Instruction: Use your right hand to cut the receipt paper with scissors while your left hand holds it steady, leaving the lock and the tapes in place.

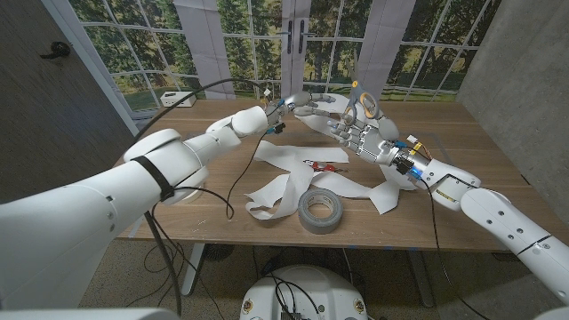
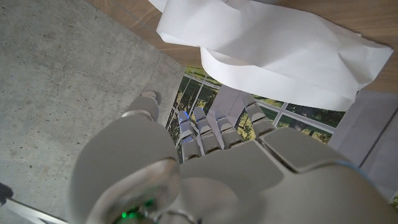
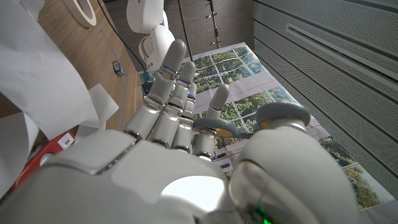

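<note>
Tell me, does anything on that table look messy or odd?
The receipt paper sprawls in loose, curling loops across the table instead of lying flat, partly draped beside the roll of grey tape. A small red object sits half buried among the strips. Nothing looks spilled or broken.

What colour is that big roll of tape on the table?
Grey; the roll of tape shows best in the head view.

Two robot arms in glossy white rounded shells. The left arm (image 1: 169,156) has a black band around its thick segment and a thin black cable looping off it. The right arm (image 1: 498,209) shows exposed coloured wiring and metal parts at the wrist. The left hand (image 1: 298,104) and right hand (image 1: 356,133) are pale grey and silver, with segmented fingers (image 3: 163,81) and small blue lights.
</note>
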Robot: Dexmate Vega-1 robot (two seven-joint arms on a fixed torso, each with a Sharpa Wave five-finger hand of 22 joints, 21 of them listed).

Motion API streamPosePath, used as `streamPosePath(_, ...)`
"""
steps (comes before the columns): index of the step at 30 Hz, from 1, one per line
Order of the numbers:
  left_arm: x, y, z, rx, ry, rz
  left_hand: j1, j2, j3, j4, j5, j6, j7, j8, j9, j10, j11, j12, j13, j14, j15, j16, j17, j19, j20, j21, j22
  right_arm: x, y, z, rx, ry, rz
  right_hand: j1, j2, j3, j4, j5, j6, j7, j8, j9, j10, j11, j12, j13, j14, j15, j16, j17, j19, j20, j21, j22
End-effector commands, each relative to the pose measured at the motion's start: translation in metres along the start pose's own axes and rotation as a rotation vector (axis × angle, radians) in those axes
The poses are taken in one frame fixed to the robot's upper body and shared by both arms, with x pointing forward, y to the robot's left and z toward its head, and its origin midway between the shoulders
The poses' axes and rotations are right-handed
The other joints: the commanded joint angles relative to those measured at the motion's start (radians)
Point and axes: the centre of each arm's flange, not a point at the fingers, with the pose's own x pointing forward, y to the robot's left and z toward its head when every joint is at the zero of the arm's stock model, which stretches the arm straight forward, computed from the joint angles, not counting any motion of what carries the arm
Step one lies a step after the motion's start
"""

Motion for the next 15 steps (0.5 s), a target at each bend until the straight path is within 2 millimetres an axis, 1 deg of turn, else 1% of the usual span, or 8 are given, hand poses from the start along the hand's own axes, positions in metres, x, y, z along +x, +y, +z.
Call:
streamPosePath(1, 0.015, -0.008, -0.002, -0.040, 0.069, -0.048, 0.001, -0.003, -0.005, 0.001, -0.001, 0.005, 0.014, 0.001, -0.001, -0.011, 0.008, 0.001, -0.004, -0.009, -0.025, 0.004, 0.003, -0.007, 0.009, -0.005, 0.001, -0.004, 0.003, -0.001, -0.007, -0.002, 0.002, -0.007, 0.006, -0.004, 0.001, -0.001, -0.011, 0.030, 0.002, 0.003, -0.008, -0.002, 0.006, 0.001, -0.003, -0.045, 0.011, 0.003, -0.001, -0.007, -0.001, 0.005)
streamPosePath(7, 0.019, -0.010, 0.001, -0.001, 0.077, -0.059, 0.000, -0.003, -0.008, 0.001, -0.001, 0.026, 0.031, 0.008, -0.004, -0.018, 0.010, 0.001, -0.011, -0.012, -0.024, 0.005, 0.003, -0.006, 0.009, -0.009, 0.001, -0.008, 0.005, 0.000, -0.014, -0.006, -0.003, -0.006, 0.006, -0.005, 0.001, -0.002, -0.011, 0.033, 0.000, 0.002, -0.009, 0.000, 0.006, -0.002, -0.005, -0.045, 0.010, 0.002, 0.001, -0.007, -0.004, 0.006)
streamPosePath(15, 0.027, -0.015, 0.001, 0.041, 0.111, -0.076, 0.000, -0.002, -0.010, 0.001, -0.001, 0.019, 0.037, 0.004, -0.006, -0.027, 0.010, 0.000, -0.017, -0.024, -0.020, 0.003, 0.002, -0.010, 0.011, -0.015, 0.001, -0.013, 0.008, 0.001, -0.026, -0.009, -0.011, -0.003, 0.008, -0.005, -0.001, -0.002, -0.014, 0.031, -0.003, -0.001, -0.013, 0.000, 0.006, -0.007, -0.007, -0.040, 0.012, 0.001, -0.001, -0.006, -0.010, 0.006)
